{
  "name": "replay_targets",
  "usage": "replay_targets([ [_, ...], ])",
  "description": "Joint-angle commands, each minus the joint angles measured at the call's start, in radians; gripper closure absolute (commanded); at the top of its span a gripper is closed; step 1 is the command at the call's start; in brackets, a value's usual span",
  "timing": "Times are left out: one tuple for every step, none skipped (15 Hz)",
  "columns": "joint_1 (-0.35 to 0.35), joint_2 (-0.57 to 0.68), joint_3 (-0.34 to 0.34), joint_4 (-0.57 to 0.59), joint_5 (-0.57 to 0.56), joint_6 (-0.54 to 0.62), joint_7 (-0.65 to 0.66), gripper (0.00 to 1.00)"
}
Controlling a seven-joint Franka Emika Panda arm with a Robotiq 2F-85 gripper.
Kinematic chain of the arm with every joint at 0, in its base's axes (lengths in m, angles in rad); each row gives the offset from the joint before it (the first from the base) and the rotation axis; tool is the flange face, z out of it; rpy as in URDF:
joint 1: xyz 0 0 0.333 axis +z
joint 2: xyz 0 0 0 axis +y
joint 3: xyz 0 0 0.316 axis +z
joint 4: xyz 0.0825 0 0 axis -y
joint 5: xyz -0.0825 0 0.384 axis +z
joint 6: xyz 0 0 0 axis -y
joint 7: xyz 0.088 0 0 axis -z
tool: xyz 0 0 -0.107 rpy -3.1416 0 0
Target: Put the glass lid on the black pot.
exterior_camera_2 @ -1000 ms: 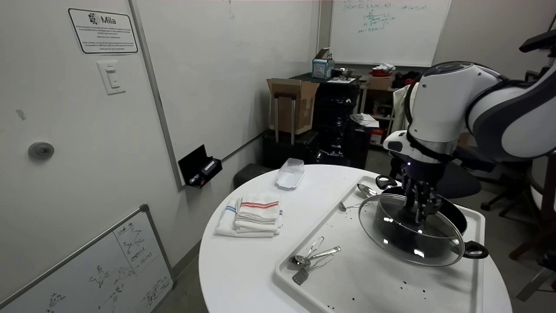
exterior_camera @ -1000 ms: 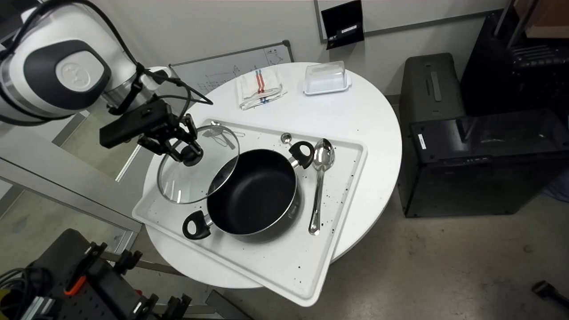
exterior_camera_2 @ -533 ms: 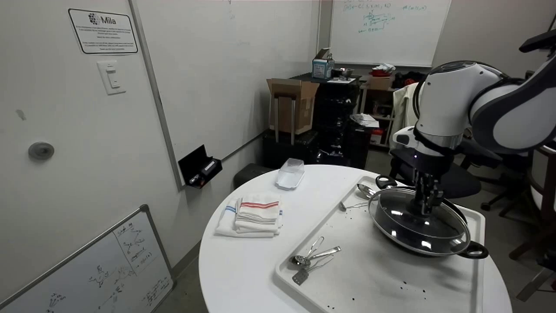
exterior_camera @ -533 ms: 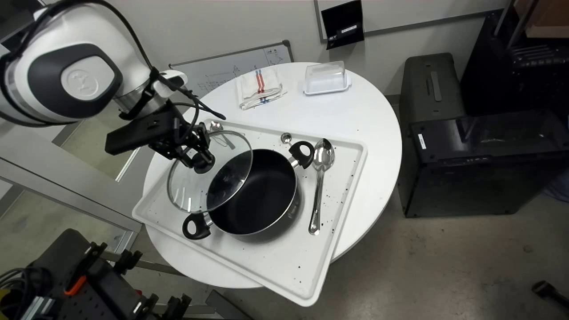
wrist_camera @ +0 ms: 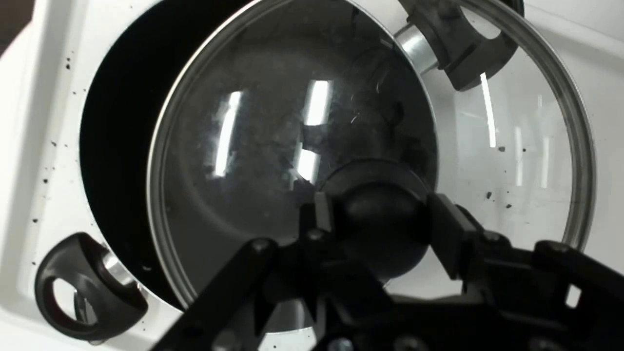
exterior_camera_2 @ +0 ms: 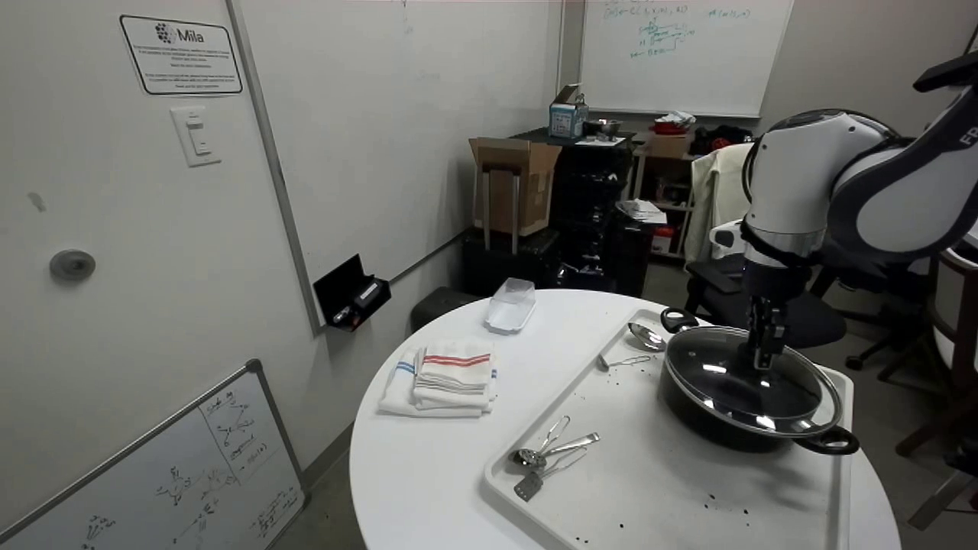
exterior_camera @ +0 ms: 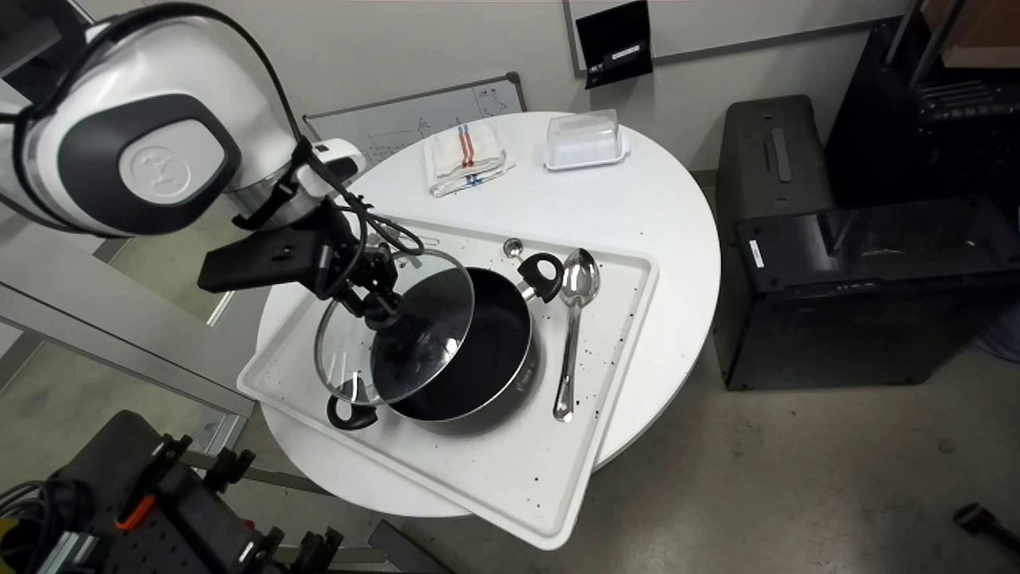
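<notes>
While one knob (wrist_camera: 382, 236) is grasped by claw (wrist_camera: 381, 219), one glass lid (exterior_camera_2: 749, 393) is held over one black pot (exterior_camera: 492, 359), off-centre in wrist view. Two handles (wrist_camera: 114, 293) seen, one overlapped by lid. On tray (exterior_camera: 550, 478): one large spoon (exterior_camera: 571, 335), small utensils (exterior_camera_2: 529, 458), count unclear. On desk (exterior_camera: 669, 207): folded cloths (exterior_camera_2: 456, 382), one clear-covered dish (exterior_camera: 586, 142).

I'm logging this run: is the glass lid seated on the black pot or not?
Not seated: the jaws hold the glass lid by its knob, and the wrist view shows part of the black pot uncovered.
</notes>
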State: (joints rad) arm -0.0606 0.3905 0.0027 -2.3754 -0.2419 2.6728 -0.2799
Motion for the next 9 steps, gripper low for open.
replay_targets([
  [-0.027, -0.036, -0.013, -0.020, 0.049, 0.000, 0.018, 0.75],
  [-0.036, -0.034, -0.016, -0.018, 0.061, -0.001, 0.017, 0.75],
  [-0.045, -0.032, -0.020, -0.015, 0.070, -0.002, 0.017, 0.75],
  [-0.053, -0.030, -0.022, -0.012, 0.080, -0.002, 0.017, 0.75],
  [-0.061, -0.026, -0.025, -0.008, 0.090, -0.002, 0.015, 0.75],
  [-0.067, -0.024, -0.027, -0.007, 0.099, -0.001, 0.016, 0.75],
  [-0.074, -0.020, -0.028, -0.003, 0.108, -0.002, 0.014, 0.75],
  [-0.086, -0.017, -0.022, 0.000, 0.126, -0.002, 0.007, 0.75],
  [-0.092, -0.014, -0.022, 0.003, 0.137, 0.000, 0.008, 0.75],
])
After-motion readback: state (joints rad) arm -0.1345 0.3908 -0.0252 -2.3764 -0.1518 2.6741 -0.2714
